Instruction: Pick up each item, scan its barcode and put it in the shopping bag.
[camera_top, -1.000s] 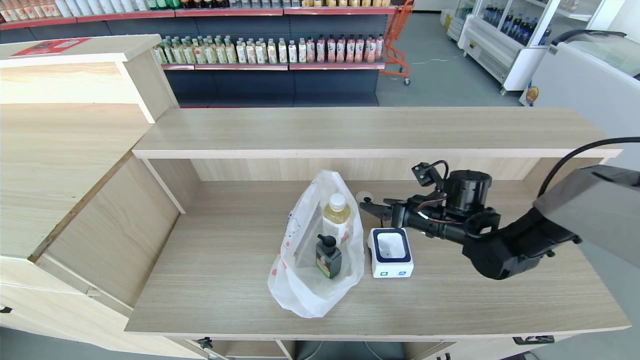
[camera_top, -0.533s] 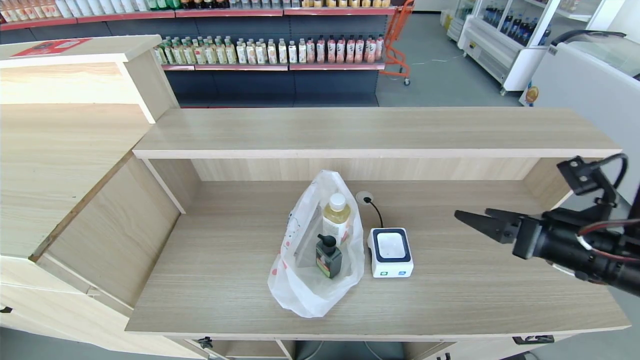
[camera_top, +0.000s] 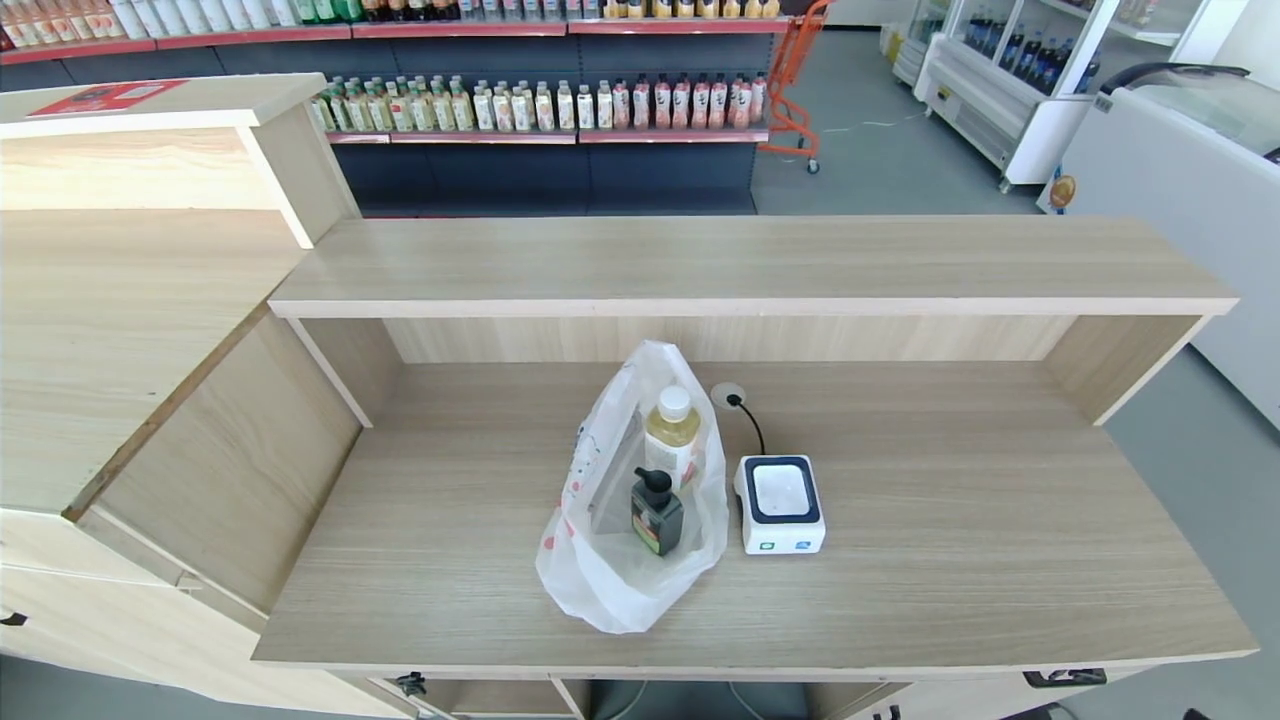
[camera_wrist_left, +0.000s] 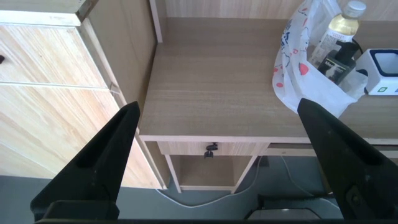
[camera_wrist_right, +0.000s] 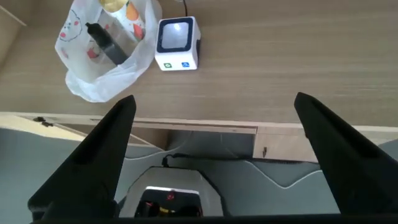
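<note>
The shopping bag (camera_top: 600, 560) sits near the middle of the tabletop (camera_top: 980, 540), and the left tool (camera_wrist_left: 214, 109) looks at it from far off on the left side. That tool hangs high, in front of the tabletop's front edge. Its two fingers are wide apart and hold nothing. I think it waits there because there is nothing for it to grab.

Next comes the bag itself. It is white and thin, and its mouth is open at the top, so things can be dropped in. Inside it stands a tea bottle (camera_top: 672, 430) with a white cap. A dark pump bottle (camera_top: 656, 515) stands in front of it.

Just beside the bag, on its right, is the scanner (camera_top: 780, 503). Its window faces up so a barcode can be held over it. It is close to the bag, so the trip from scan to bag is short. Its cable (camera_top: 750, 425) runs back to a hole (camera_top: 728, 394) in the tabletop.

On the right, the right tool (camera_wrist_right: 214, 101) hangs high in front of the tabletop too, fingers wide apart and empty. Every item I can see is in the bag, so the job looks about done.
</note>
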